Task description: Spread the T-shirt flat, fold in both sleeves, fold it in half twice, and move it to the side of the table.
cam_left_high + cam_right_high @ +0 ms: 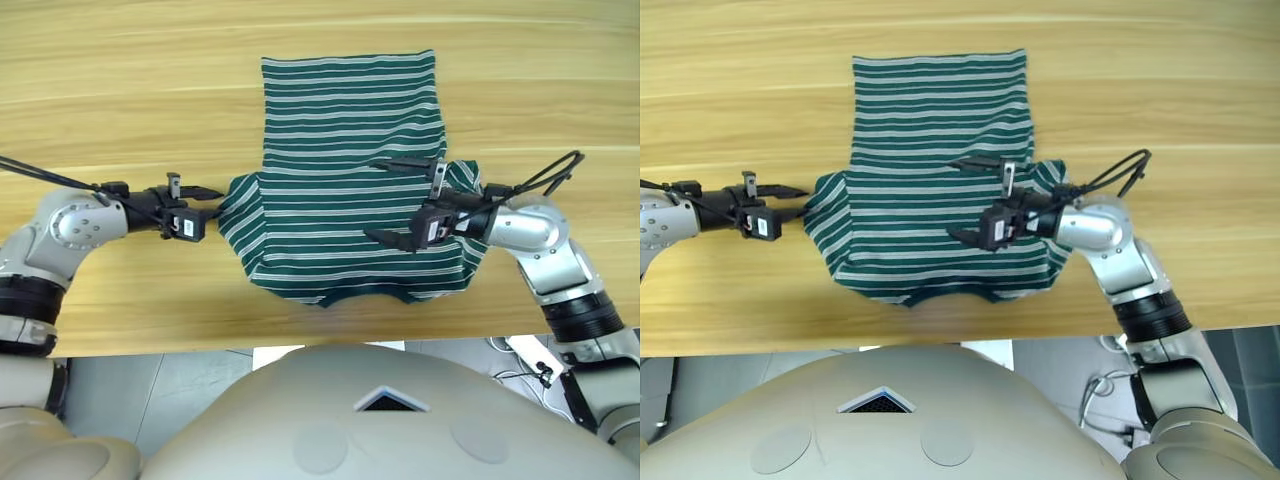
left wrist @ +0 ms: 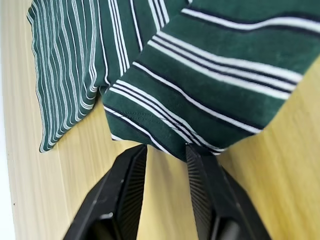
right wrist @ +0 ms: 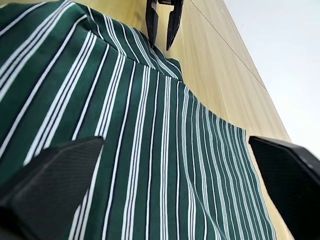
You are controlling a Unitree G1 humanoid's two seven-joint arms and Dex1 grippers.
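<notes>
T-shirt flat on table, 2 grippers at it.
The T-shirt (image 1: 340, 130) was spread at frame centre on the table (image 1: 120, 80); the left gripper (image 1: 215, 201), narrowly parted, was set at the sleeve (image 1: 238, 205) edge, and the right gripper (image 1: 395, 200) was held wide apart over its right half.

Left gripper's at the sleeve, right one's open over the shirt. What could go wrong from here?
1. The left gripper has only the hem of the sleeve at its fingertips; such a shallow bite may slip mid-fold.
2. The right gripper hangs open above the shirt, so nothing pins it; a sleeve pull could drag or wrinkle the body.
3. The shirt's near edge lies flat not far from the edge of the table and might slide off.
</notes>
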